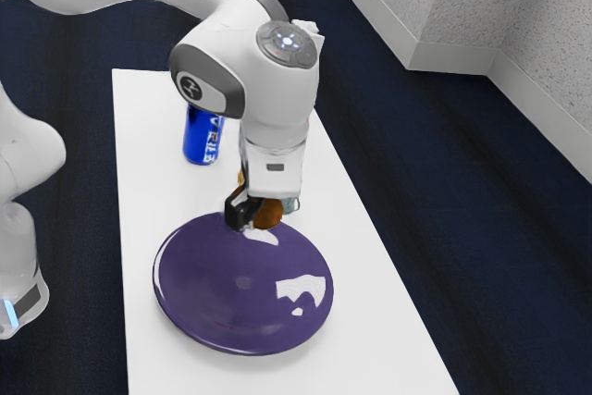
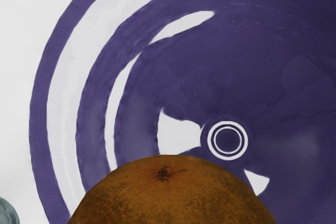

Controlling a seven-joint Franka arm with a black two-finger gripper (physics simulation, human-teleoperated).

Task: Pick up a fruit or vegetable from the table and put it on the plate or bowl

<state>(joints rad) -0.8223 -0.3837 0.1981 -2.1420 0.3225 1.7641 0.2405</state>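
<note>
Claw [image 1: 262, 217] around orange [image 2: 170, 195] (stem scar upward)

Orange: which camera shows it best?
The wrist view: the orange shows its top and stem mark, large and close, above the purple plate. In the exterior view a small brown part of it peeks out between the fingers of the gripper.

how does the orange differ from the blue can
The orange is round and orange-brown; the blue can is a tall cylinder with white lettering. The orange hangs in the gripper above the rim of the purple plate; the blue can stands upright on the white table, behind the arm. Both are much smaller than the purple plate.
</note>
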